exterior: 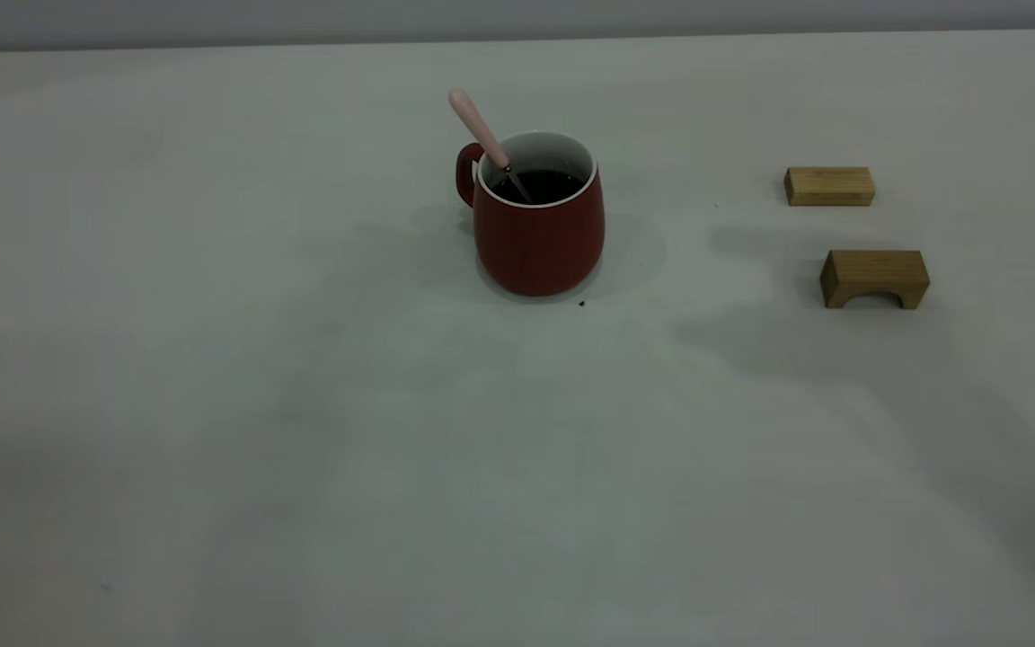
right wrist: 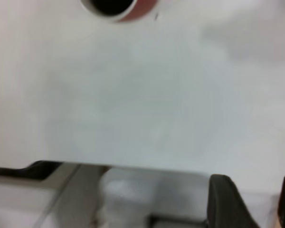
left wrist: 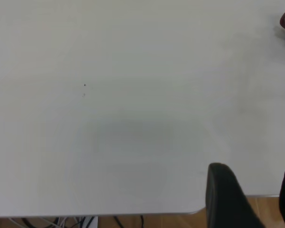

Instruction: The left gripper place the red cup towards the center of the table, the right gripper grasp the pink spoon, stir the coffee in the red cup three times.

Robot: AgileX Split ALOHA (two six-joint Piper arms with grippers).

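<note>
off-white tabletop lies bare nearest me; both my hands hang back over its edge, left hand and right hand each spread apart, gripping nothing. farther on, near centre, red cup holds coffee, pink spoon leaning on its rim, so i judge stirring done.
</note>
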